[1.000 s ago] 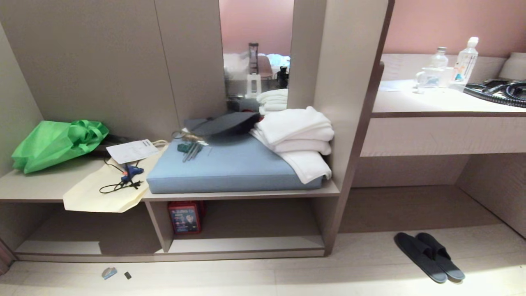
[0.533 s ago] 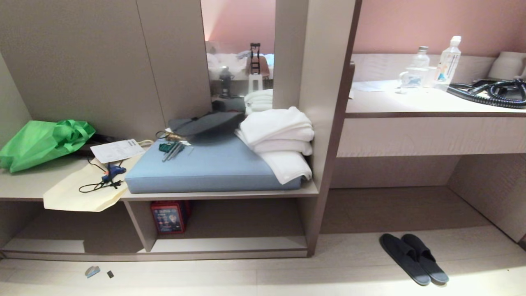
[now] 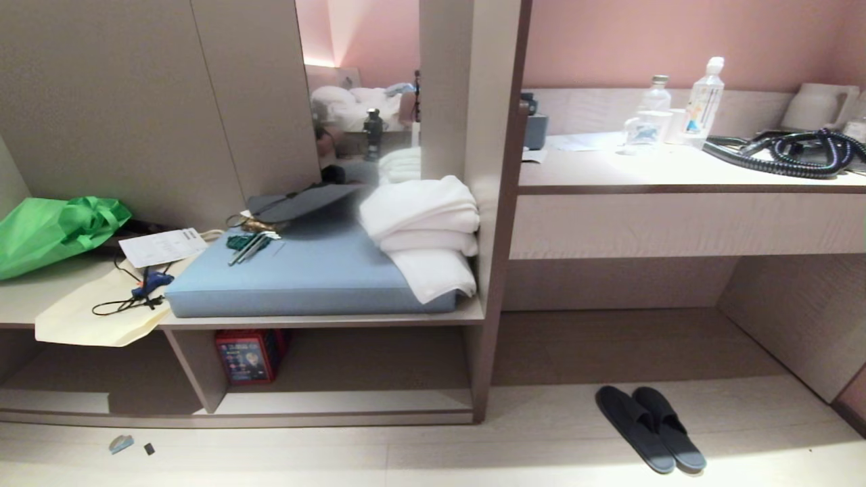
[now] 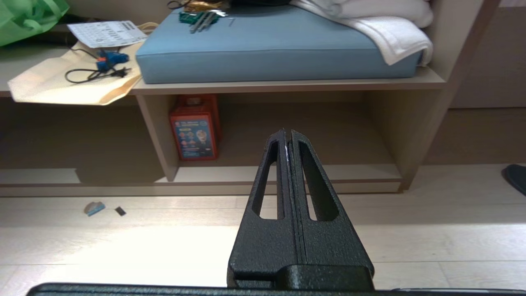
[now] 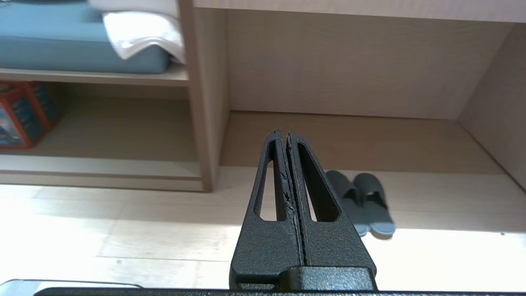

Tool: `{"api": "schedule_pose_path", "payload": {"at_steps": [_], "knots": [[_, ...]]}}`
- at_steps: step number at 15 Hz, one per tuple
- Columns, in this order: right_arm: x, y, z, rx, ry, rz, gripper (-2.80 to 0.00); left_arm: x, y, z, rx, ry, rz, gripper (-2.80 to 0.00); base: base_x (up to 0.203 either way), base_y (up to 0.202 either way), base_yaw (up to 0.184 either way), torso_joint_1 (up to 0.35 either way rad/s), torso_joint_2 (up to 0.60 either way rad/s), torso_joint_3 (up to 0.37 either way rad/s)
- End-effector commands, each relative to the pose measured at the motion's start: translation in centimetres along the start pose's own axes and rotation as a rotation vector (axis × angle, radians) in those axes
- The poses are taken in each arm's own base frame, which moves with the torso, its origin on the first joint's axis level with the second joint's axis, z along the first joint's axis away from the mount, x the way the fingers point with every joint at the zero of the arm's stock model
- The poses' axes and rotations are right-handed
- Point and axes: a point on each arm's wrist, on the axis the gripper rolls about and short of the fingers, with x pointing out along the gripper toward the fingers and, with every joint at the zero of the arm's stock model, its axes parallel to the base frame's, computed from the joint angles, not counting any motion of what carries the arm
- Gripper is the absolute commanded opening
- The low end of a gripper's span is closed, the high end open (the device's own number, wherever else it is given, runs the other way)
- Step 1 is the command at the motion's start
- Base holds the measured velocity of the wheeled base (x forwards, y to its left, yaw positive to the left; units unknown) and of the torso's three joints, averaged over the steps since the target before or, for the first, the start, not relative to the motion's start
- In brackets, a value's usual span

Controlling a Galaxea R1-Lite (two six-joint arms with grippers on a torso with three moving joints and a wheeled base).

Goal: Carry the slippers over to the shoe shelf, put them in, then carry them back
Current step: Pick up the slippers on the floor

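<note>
The slippers (image 3: 649,427), a dark pair lying side by side, rest on the pale floor in front of the recess under the desk, at the lower right of the head view. In the right wrist view the slippers (image 5: 361,201) lie just beyond and beside my right gripper (image 5: 283,132), which is shut and empty above the floor. The shoe shelf (image 3: 352,402) is the low cubby under the blue cushion, left of the slippers. My left gripper (image 4: 287,132) is shut and empty, pointing at the shoe shelf (image 4: 287,173). Neither arm shows in the head view.
A red box (image 3: 247,355) stands at the cubby's left end. White towels (image 3: 423,237) and a blue cushion (image 3: 304,277) lie on the bench above. An upright panel (image 3: 490,270) separates shelf and desk recess. Bottles (image 3: 703,98) and a hose (image 3: 785,152) sit on the desk.
The whole head view has slid leftward, so the camera has moved to the right; the slippers now sit nearer the picture's middle. Nothing in the scene itself has moved.
</note>
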Motion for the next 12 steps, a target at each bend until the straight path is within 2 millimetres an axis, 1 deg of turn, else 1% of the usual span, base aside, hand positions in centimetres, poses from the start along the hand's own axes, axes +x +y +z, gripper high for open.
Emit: {"api": "schedule_pose_path", "payload": {"at_steps": [1, 12], "knots": [[0.01, 0.0, 0.0, -0.001, 0.001, 0.0, -2.8, 0.01, 0.0, 0.0, -0.001, 0.001, 0.0, -2.8, 0.0, -0.196, 0.001, 0.001, 0.0, 0.002], [0.01, 0.0, 0.0, -0.002, 0.001, 0.0, -2.8, 0.0, 0.0, 0.0, -0.001, 0.0, 0.0, -2.8, 0.0, -0.196, 0.002, 0.004, 0.0, 0.003]]}}
